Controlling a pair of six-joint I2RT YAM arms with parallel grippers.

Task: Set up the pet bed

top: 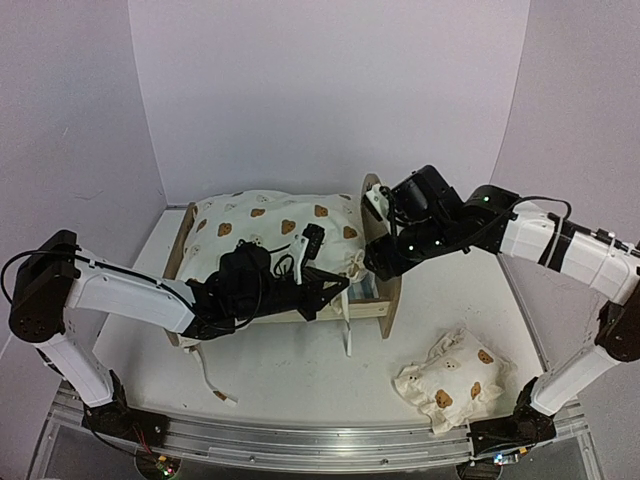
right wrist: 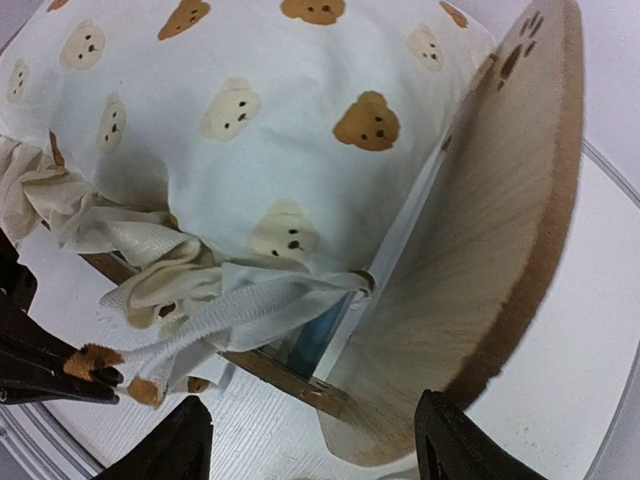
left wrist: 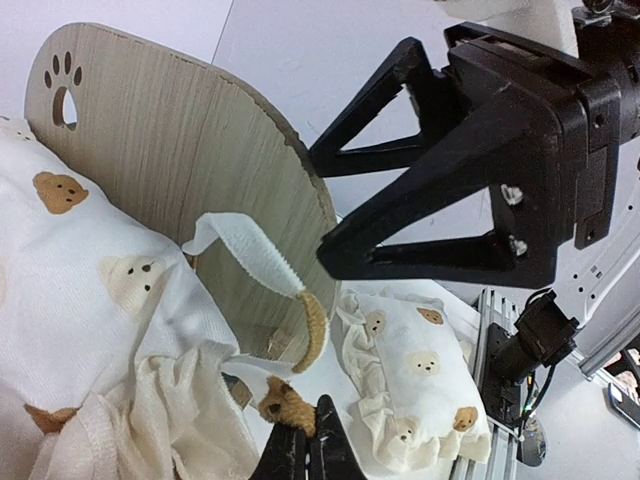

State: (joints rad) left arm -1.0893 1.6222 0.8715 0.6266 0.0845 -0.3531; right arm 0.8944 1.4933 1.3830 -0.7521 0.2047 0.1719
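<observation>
One bed (top: 392, 305) sits just ahead of the right gripper's (right wrist: 312, 400) spread jaws, headboard (right wrist: 500, 230) nearest. It looks like light, stiff wood, best gripped by the headboard's edge. One soft cushion (top: 270, 225) lies on it, and the left gripper (left wrist: 308, 430) pinches its tie (left wrist: 250, 240). One pillow (top: 450, 385) lies well apart from both jaws.
</observation>
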